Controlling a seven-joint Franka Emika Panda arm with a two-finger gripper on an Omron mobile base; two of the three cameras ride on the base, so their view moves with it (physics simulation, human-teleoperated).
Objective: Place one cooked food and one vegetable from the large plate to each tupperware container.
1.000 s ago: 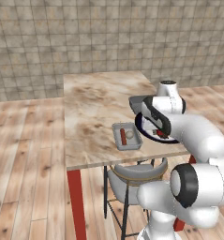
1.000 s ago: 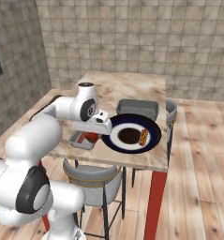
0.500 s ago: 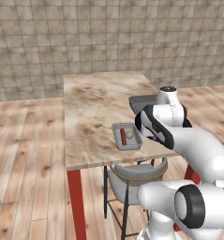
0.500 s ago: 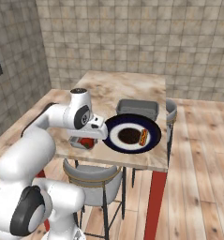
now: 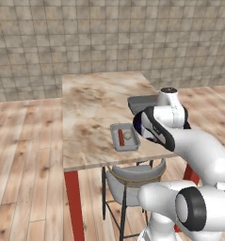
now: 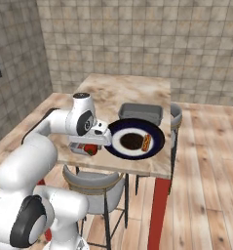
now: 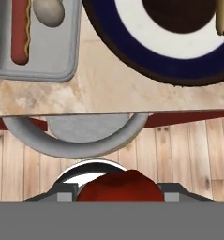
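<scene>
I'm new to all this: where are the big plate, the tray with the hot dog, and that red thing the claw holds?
large plate (image 6: 159, 138): right base view, navy rim.
tupperware container (image 5: 125, 146): left base view, near rim.
red vegetable (image 6: 90, 149): right base view, its middle.

No legible text or labels anywhere.

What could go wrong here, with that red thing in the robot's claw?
The gripper holds a red vegetable near the table's front edge, with chair and floor showing below in the hand view; if it slips, it may fall off. The near tray already holds a hot dog and a pale item, so dropping it there would overfill it.
</scene>
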